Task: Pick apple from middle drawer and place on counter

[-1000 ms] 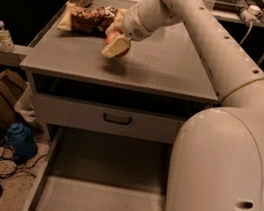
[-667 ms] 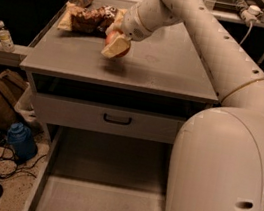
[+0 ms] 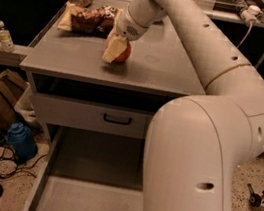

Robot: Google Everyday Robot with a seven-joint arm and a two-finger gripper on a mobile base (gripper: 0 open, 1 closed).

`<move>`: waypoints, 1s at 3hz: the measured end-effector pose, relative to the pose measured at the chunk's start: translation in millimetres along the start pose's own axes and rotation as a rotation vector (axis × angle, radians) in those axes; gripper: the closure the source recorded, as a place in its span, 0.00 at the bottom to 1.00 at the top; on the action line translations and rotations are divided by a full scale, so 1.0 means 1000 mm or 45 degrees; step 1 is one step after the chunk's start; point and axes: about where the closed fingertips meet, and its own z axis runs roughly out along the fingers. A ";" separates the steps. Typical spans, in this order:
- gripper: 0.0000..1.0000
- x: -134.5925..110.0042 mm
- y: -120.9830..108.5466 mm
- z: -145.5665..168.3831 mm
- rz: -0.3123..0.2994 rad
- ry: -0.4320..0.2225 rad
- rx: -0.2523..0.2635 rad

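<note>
A large white robot arm [image 3: 220,67] reaches from the right foreground across the grey counter [image 3: 169,68]. Below it, the middle drawer [image 3: 89,201] stands pulled out, its floor bare. The gripper [image 3: 115,49] sits low over the counter's front middle area, jaws closed on the apple [image 3: 124,54], which rests at or just above the surface. This looks like the placing step; next the jaws must part and the gripper lift straight up. Snack bags [image 3: 89,17] lie just behind, the front edge is near, and open counter lies to the right.
</note>
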 end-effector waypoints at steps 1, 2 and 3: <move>1.00 0.004 0.001 0.003 0.029 0.041 -0.038; 1.00 0.003 0.001 0.002 0.029 0.041 -0.038; 0.83 0.003 0.001 0.002 0.029 0.041 -0.038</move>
